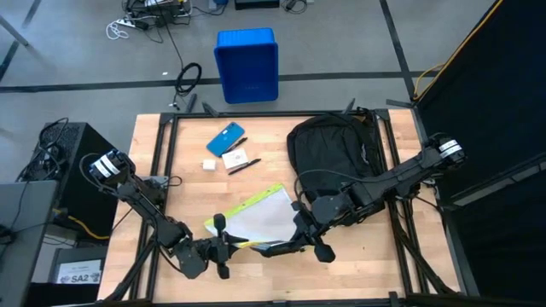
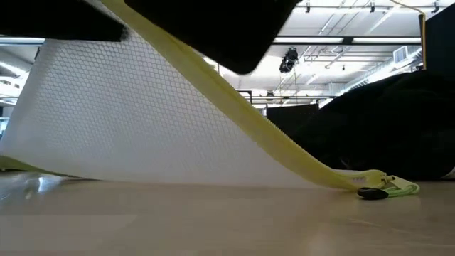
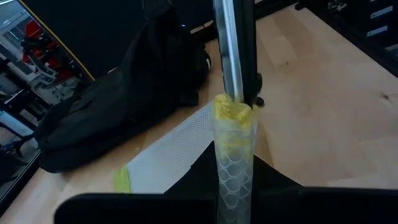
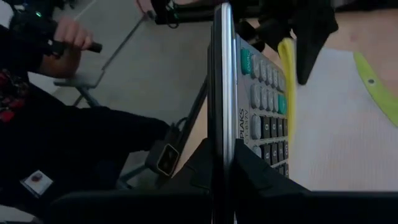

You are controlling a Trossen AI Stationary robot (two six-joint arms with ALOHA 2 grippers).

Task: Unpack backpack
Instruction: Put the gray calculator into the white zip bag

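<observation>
The black backpack (image 1: 333,149) lies on its side at the table's far right, touched by neither gripper. A white mesh pouch (image 1: 256,217) with a yellow zip lies mid-table. My left gripper (image 1: 220,245) is shut on the pouch's near edge. My right gripper (image 1: 300,237), just to the right of it, is shut on a silver calculator (image 4: 261,93) with grey and green keys. The calculator's far end (image 3: 233,50) stands at the pouch's yellow mouth (image 3: 231,111). My left gripper pinches the pouch's zip edge (image 3: 231,143) between its two fingers, coming from the table's near left, almost level. That edge is raised; the pouch slopes down and its far end (image 2: 370,188) rests on the table. My right gripper pinches the calculator's near end (image 4: 221,163), one finger on the key face and one on the back. The fingers come from the table's right, slanting down, and lie along the calculator. It stands on edge, lifted off the table.
A blue flat case (image 1: 225,138), white cards (image 1: 235,159) and a pen (image 1: 243,166) lie beyond the pouch. A blue bin (image 1: 246,64) stands on the floor beyond the table. A person (image 4: 56,124) sits beside the table.
</observation>
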